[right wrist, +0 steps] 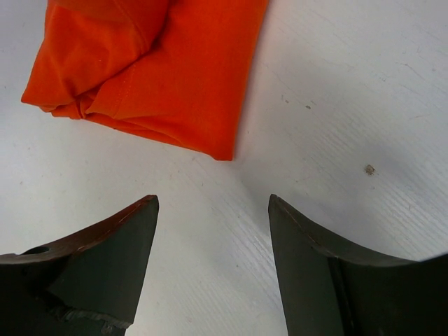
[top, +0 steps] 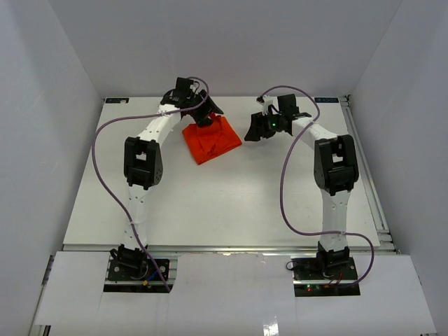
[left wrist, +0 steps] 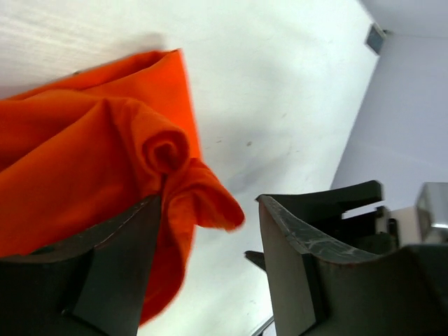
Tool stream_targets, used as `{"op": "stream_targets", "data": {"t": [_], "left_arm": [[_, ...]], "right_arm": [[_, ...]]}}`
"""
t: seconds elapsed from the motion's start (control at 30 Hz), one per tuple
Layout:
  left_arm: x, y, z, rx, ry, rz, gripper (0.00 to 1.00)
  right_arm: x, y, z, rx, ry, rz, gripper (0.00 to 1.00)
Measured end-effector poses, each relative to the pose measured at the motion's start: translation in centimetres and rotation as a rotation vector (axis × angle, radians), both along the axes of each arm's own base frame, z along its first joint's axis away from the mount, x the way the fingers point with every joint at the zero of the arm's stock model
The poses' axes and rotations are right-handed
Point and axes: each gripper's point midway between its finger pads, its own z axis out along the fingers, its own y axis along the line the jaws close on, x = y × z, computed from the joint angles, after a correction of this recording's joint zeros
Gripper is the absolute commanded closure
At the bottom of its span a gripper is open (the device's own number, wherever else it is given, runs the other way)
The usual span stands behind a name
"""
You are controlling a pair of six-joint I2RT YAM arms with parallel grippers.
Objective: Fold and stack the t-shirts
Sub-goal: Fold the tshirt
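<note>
White surface [top: 231,203]: folded t-shirt [top: 213,142] lies skewed, one corner pointing near; my left end effector [left wrist: 210,203] and right end effector [right wrist: 213,199] gape, clamping nothing.

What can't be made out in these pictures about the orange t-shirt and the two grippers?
- Top view: the far corner of the t-shirt is hidden under the left gripper.
- Left wrist view: the cloth runs off the left edge and behind one finger; contact there is unclear.
- Right wrist view: the top edge cuts the shirt off, so its layers cannot be counted.
- Top view: the right gripper is too small and dark to show its fingertips.
</note>
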Motion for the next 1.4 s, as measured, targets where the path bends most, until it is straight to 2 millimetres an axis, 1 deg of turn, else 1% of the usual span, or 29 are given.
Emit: {"op": "stream_targets", "data": {"t": [0.17, 0.3, 0.47, 0.57, 0.6, 0.63, 0.7, 0.73, 0.8, 0.87, 0.93, 1.0, 1.03, 1.13, 1.2, 1.33, 1.4], "left_arm": [[1.3, -0.7, 3.4, -0.041, -0.097, -0.016, 0.3], [1.7, -1.4, 5.2, -0.087, -0.133, -0.034, 0.3], [2.0, -2.0, 7.8, -0.137, -0.187, -0.057, 0.3], [1.9, -1.3, 8.3, -0.106, -0.218, -0.054, 0.3], [1.6, -0.9, 8.5, -0.085, -0.229, -0.052, 0.3], [1.0, 0.0, 8.4, -0.05, -0.234, -0.044, 0.3], [-0.9, 2.5, 8.7, 0.011, -0.23, -0.026, 0.27], [-1.8, 3.9, 9.0, 0.04, -0.23, -0.011, 0.24], [-3.7, 7.5, 10.3, 0.097, -0.253, 0.03, 0.22], [-5.6, 11.0, 11.7, 0.141, -0.285, 0.08, 0.21], [-7.4, 14.3, 12.8, 0.176, -0.308, 0.134, 0.21], [-9.4, 17.0, 12.9, 0.21, -0.314, 0.181, 0.2], [-10.3, 17.8, 12.7, 0.224, -0.311, 0.198, 0.2], [-13.0, 18.6, 11.0, 0.247, -0.274, 0.205, 0.2], [-14.5, 18.7, 9.4, 0.255, -0.24, 0.201, 0.2], [-17.2, 18.8, 6.4, 0.265, -0.165, 0.194, 0.2], [-18.1, 18.8, 5.4, 0.265, -0.138, 0.193, 0.2]], "right_arm": [[-0.4, -0.1, 0.7, 0.0, -0.022, 0.019, 0.29], [-1.6, 0.6, 2.1, 0.031, -0.093, 0.147, 0.28], [-4.4, 1.7, 5.5, 0.093, -0.27, 0.388, 0.25], [-5.3, 3.0, 7.5, 0.09, -0.42, 0.517, 0.2], [-5.4, 3.7, 8.2, 0.086, -0.471, 0.556, 0.18], [-5.4, 4.5, 8.9, 0.077, -0.529, 0.597, 0.16], [-5.5, 6.3, 10.2, 0.065, -0.631, 0.669, 0.15], [-5.5, 7.2, 10.8, 0.061, -0.674, 0.697, 0.15], [-5.2, 9.6, 12.2, 0.048, -0.771, 0.748, 0.15], [-4.8, 11.7, 12.6, 0.037, -0.826, 0.769, 0.13], [-4.5, 13.5, 12.1, 0.023, -0.855, 0.78, 0.13], [-3.8, 15.2, 11.2, 0.005, -0.871, 0.781, 0.13], [-3.2, 15.9, 10.5, -0.007, -0.875, 0.777, 0.14], [-1.4, 17.3, 8.5, -0.043, -0.876, 0.745, 0.16], [-0.5, 17.6, 6.8, -0.074, -0.859, 0.715, 0.17], [0.4, 17.8, 4.4, -0.121, -0.831, 0.679, 0.22], [0.6, 18.0, 4.0, -0.134, -0.828, 0.669, 0.26]]}}
